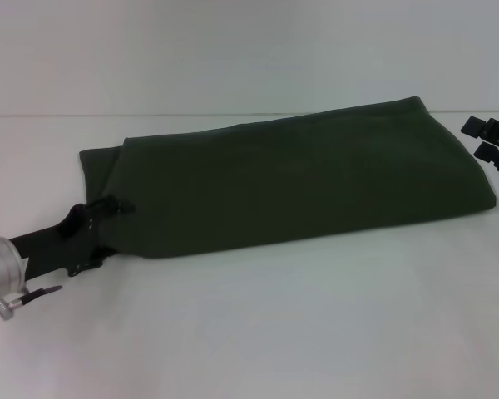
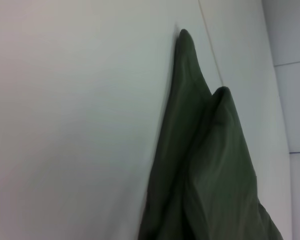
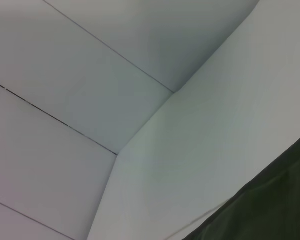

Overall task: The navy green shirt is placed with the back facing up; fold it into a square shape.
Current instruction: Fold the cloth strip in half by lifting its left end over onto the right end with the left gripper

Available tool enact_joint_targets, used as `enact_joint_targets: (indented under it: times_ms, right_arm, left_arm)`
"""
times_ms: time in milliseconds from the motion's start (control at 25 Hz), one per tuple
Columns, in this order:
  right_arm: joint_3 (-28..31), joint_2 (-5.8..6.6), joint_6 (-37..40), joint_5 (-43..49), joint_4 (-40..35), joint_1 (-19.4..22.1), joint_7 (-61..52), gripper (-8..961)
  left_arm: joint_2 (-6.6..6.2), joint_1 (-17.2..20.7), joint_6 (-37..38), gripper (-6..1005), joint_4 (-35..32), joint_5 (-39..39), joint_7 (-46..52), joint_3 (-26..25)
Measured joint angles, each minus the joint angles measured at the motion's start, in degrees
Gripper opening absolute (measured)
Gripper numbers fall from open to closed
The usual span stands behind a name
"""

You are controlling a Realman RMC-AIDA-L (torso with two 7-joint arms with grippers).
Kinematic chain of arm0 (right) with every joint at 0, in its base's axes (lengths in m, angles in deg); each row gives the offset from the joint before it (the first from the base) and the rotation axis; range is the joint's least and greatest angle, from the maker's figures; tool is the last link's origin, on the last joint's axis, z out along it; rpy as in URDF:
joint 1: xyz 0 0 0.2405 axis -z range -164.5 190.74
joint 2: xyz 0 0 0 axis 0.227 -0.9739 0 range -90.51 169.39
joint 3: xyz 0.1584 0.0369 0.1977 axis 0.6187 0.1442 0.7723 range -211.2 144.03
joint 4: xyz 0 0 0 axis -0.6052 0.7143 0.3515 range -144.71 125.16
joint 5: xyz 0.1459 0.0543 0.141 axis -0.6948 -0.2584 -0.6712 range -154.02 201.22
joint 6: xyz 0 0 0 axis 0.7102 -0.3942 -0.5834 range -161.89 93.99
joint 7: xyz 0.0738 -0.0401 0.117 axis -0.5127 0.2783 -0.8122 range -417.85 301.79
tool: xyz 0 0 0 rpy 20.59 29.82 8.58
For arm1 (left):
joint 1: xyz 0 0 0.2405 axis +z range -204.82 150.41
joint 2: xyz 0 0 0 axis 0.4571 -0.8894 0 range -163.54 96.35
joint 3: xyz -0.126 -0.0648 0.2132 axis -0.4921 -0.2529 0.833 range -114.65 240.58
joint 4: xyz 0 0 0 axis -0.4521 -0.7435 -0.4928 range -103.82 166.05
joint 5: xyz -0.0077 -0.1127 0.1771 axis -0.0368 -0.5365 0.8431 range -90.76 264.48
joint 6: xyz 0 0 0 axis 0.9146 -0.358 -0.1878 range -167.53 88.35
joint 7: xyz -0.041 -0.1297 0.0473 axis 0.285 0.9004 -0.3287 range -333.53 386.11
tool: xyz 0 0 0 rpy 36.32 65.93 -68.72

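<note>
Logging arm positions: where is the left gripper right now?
In the head view, the left gripper is low on the left, at the shirt's near-left corner.

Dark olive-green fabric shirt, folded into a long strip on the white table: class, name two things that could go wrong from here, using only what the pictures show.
1. The left hand is open at the near-left corner of the dark olive-green fabric shirt; lifting there might drag the whole strip askew or undo the layered fold seen in the left wrist view.
2. The right hand sits just off the shirt's far right end, not holding it, so that end may slide on the white table.
</note>
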Motion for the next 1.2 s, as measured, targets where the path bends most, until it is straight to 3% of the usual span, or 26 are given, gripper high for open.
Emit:
enact_joint_targets:
  times_ms: [400,760,960,1200]
  right_arm:
    - [0.01,-0.05,0.36,0.0,0.0,-0.01,0.0,775]
    - [0.68,-0.09,0.52,0.02,0.0,0.08,0.0,774]
    - [1.02,-0.14,0.44,0.02,0.08,0.33,0.0,767]
    - [1.55,-0.04,0.21,0.05,0.74,0.42,0.17,761]
  left_arm:
    - [0.84,-2.11,-2.36,886,0.57,-0.28,-5.74,-0.35]
    - [1.65,-2.33,-1.47,780,-0.53,-1.64,-7.53,-0.27]
    - [1.66,-2.42,-1.62,571,-0.6,-1.77,-8.25,-0.2]
    - [1.63,-2.47,-2.48,440,-0.64,-1.82,-9.55,-0.28]
